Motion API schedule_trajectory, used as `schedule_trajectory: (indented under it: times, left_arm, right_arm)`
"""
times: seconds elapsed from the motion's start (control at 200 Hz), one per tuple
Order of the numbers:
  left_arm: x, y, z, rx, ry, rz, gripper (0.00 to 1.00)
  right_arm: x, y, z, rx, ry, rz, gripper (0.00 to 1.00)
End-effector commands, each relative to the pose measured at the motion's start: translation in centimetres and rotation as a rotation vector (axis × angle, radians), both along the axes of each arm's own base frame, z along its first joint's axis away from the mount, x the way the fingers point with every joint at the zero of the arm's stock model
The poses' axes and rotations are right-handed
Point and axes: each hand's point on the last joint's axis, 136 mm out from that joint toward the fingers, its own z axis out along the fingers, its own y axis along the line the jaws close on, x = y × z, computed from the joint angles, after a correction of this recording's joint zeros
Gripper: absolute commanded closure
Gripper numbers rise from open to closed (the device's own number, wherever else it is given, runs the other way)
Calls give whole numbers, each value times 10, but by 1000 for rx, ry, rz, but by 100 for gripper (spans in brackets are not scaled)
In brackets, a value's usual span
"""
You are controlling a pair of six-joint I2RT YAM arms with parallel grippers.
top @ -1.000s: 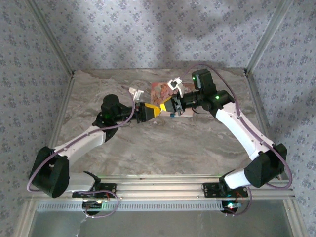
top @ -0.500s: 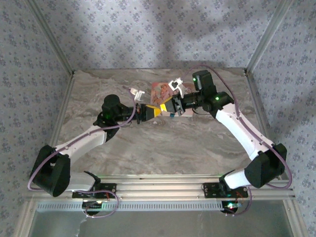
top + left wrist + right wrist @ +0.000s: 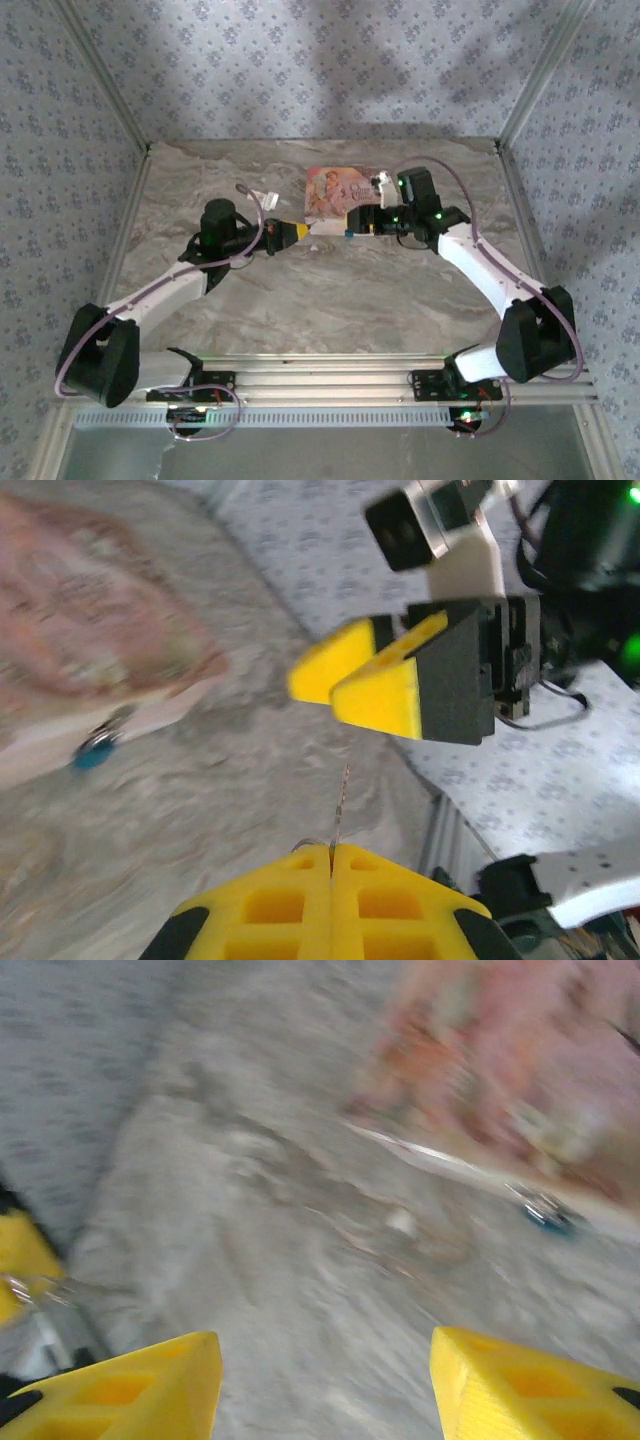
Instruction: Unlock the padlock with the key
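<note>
table (image 3: pixel 300 300): marbled grey-brown top, with both arms reaching in toward its middle.
pink floral box (image 3: pixel 338 190): lies flat at the far middle of the table, its near edge facing the arms.
right gripper (image 3: pixel 322 1345): jaws stand apart with nothing between them. in the top view it sits at the box's near right corner. the right wrist view is blurred, and the marble shows in the gap.
left gripper (image 3: pixel 330 865): yellow fingers pressed together, pinching the key. its tip points at the box's near edge, close to the right gripper.
padlock (image 3: pixel 348 232): tiny blue body hanging from the clasp on the box's near side, right by the right gripper's tips in the top view. neither gripper touches it.
key (image 3: pixel 340 798): thin metal blade seen edge-on, sticking out from the left fingertips, apart from the padlock.
</note>
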Motion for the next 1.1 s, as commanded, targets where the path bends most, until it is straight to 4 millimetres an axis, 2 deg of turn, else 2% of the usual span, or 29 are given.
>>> schedule_trajectory:
  times: [0.0, 0.15, 0.28, 0.375, 0.515, 0.729, 0.824, 0.849, 1.094]
  left_arm:
    - [3, 9, -21, 46, 40, 53, 100]
    - [-1, 17, -42, 105, 66, 85, 100]
    - [-5, 22, -50, 135, 68, 99, 100]
    - [-7, 26, -59, 167, 79, 109, 100]
    - [-9, 28, -71, 196, 94, 106, 100]
    - [-8, 31, -76, 201, 84, 124, 100]
    - [-9, 33, -76, 208, 80, 125, 100]
    - [-9, 33, -76, 211, 80, 126, 100]
    - [-10, 36, -79, 236, 84, 118, 100]
  right_arm:
    - [2, -20, -39, -192, 18, -191, 42]
    - [-1, -19, -91, -354, 55, -278, 43]
    - [11, -26, -115, -461, 51, -380, 44]
    - [24, -25, -121, -500, -1, -439, 42]
    - [41, -14, -132, -532, -39, -457, 42]
    - [62, 0, -145, -568, -25, -447, 42]
    - [66, -2, -150, -584, -21, -466, 42]
    - [76, 4, -141, -562, -38, -477, 42]
    - [93, 4, -146, -544, -21, -484, 46]
